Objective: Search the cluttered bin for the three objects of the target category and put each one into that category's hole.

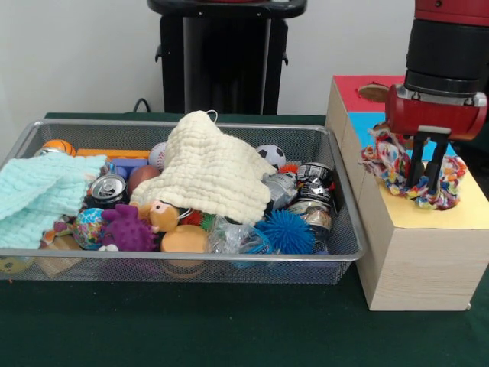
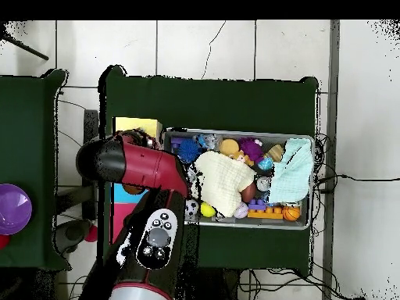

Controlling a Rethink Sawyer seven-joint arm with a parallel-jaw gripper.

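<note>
Rope toy [image 1: 412,172] — a knotted tangle of many-coloured cord — sits on top of the wooden box [image 1: 416,264] to the side of the wire bin [image 1: 348,229], and the gripper [image 1: 425,174] is down in the middle of it, its two dark fingers [image 1: 415,164] standing close together with the cord bunched around and between them, so the jaws are narrow and closed on the toy. The box top is painted in patches: red at the back with a round hole [image 1: 374,92], blue behind the toy, yellow under it. From overhead the red arm [image 2: 144,168] covers most of the box, leaving a yellow corner [image 2: 138,126] showing beside the bin. Inside the bin, a cream knitted cloth [image 1: 210,164] lies draped over the middle of the pile and a pale green cloth [image 1: 38,195] hangs over one end. Around them lie drink cans [image 1: 108,187], a spiky blue ball [image 1: 289,232], a purple spiky toy [image 1: 126,228], a small soccer ball [image 1: 270,155] and an orange block [image 1: 111,154] — all jumbled and touching.
</note>
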